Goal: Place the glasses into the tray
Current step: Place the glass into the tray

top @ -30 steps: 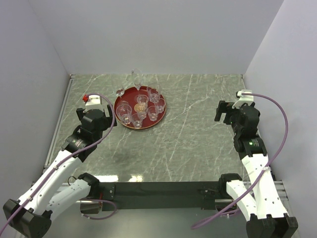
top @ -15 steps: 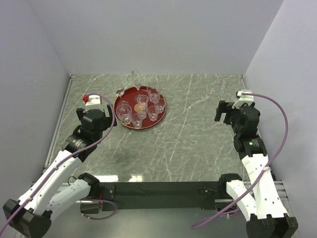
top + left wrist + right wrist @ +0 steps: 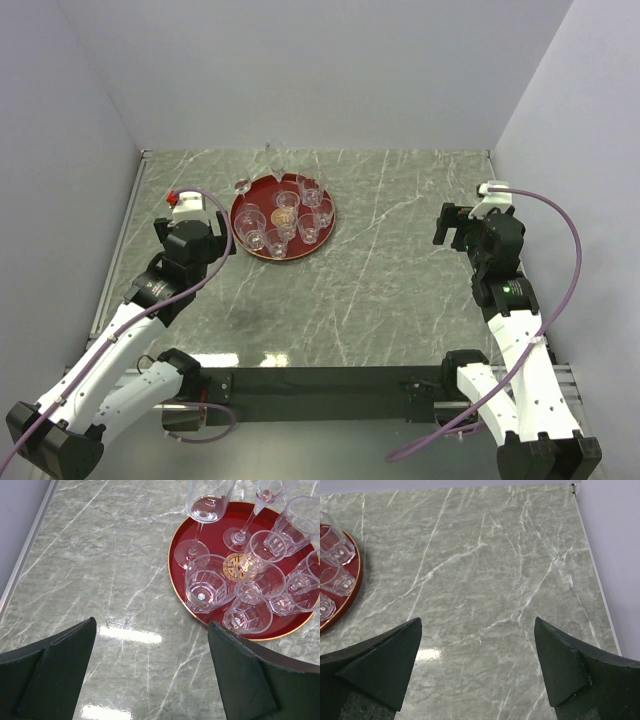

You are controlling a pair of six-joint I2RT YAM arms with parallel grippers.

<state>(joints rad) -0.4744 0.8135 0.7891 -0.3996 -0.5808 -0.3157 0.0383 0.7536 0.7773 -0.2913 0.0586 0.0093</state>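
Dark-red and gold-rimmed, the tray [image 3: 237,209] sits on the far left part of the grey-green marbled table [image 3: 400,260], with the glasses [image 3: 283,222] standing upright inside it. The left wrist view shows short tumblers [image 3: 207,585] clustered close together over the gold emblem, several of them touching. Two stemmed glasses [image 3: 200,510] stand at the tray's far side, their feet just inside the rim.

The left gripper [image 3: 151,627] hangs above bare tabletop just beside the tray's near-left edge. Its two dark fingers [image 3: 60,670] are spread as wide as they go, with nothing between them and nothing touched. The nearest tumbler lies just beyond the tip of one finger.

Across the table, the right gripper [image 3: 477,622] is likewise splayed fully apart and empty over open marble. It is well apart from the tray, and only a sliver of red rim and a few tumblers show at the left edge of its own camera's view.
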